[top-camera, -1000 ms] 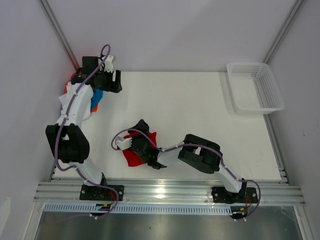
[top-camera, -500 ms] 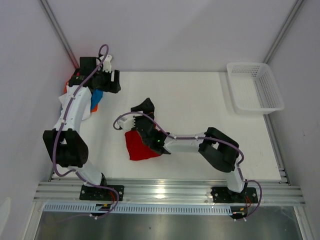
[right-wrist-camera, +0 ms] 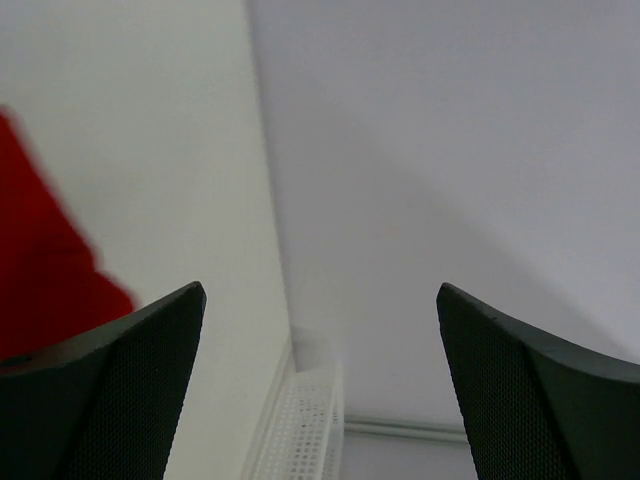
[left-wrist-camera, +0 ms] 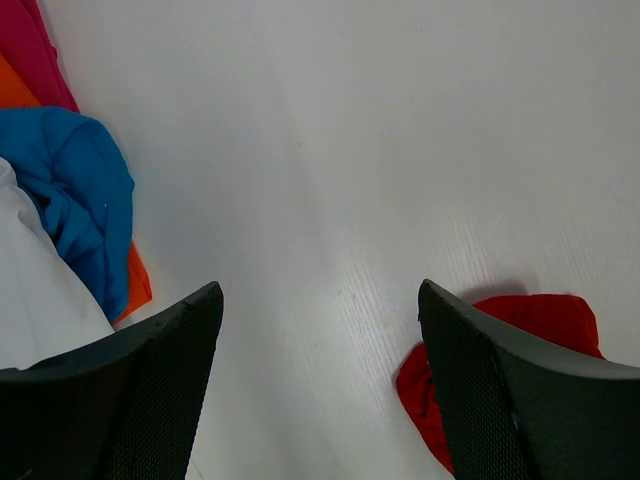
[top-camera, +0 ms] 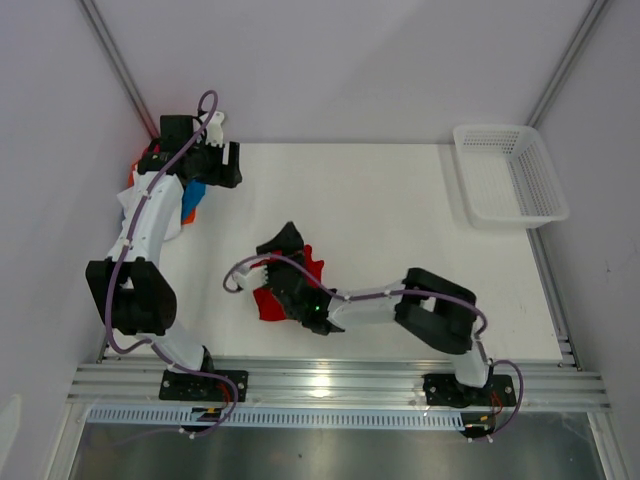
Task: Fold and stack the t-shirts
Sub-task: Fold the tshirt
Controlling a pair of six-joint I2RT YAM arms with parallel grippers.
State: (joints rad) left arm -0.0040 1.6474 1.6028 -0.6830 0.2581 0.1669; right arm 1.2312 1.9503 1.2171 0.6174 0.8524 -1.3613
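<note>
The red t-shirt [top-camera: 268, 303] lies bunched on the table near the middle front, partly under my right wrist. It shows at the left edge of the right wrist view [right-wrist-camera: 40, 280] and at the lower right of the left wrist view [left-wrist-camera: 520, 330]. My right gripper [top-camera: 286, 241] is open and empty just above the shirt, tilted up toward the wall [right-wrist-camera: 320, 390]. My left gripper [top-camera: 228, 163] is open and empty over bare table at the back left [left-wrist-camera: 320, 390]. Beside it is a pile of blue [left-wrist-camera: 80, 210], white [left-wrist-camera: 35, 300], orange [left-wrist-camera: 138, 285] and pink [left-wrist-camera: 45, 55] t-shirts [top-camera: 188, 203].
A white mesh basket [top-camera: 510, 175] stands at the back right corner and shows low in the right wrist view [right-wrist-camera: 305, 425]. Walls close in the table at the back and both sides. A metal rail [top-camera: 330, 385] runs along the near edge.
My right gripper has drawn back toward the near edge, and the red t-shirt, laid flatter half a second ago, is bunched again. The left arm has barely moved.
</note>
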